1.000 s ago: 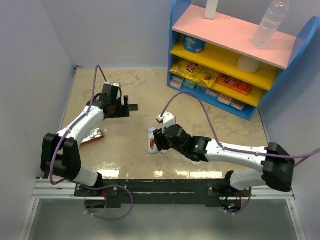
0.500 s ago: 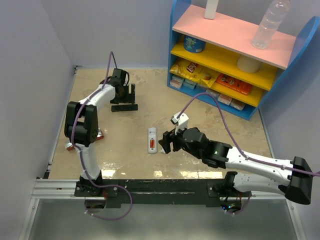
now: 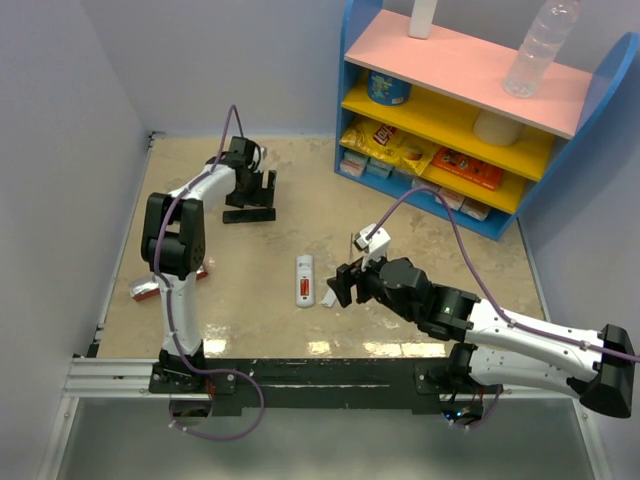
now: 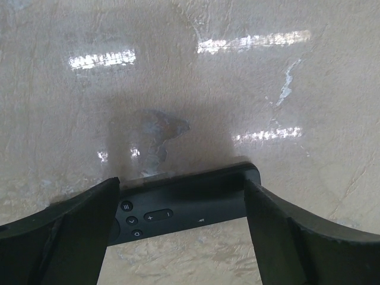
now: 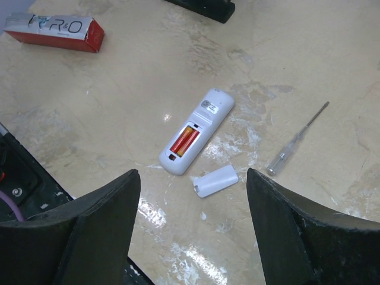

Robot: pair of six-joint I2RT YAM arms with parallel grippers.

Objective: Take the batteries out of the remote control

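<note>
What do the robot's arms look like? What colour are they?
The left arm and right arm are white tubes with chunky black joints. A thin purple cable loops from each wrist. The left pincer and right pincer each have two broad, curved black fingers. I see no writing on them.

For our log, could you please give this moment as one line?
left gripper open over slim black remote; right gripper open, empty; white remote, white cover off; orange-red cylinder batteries inside
</note>
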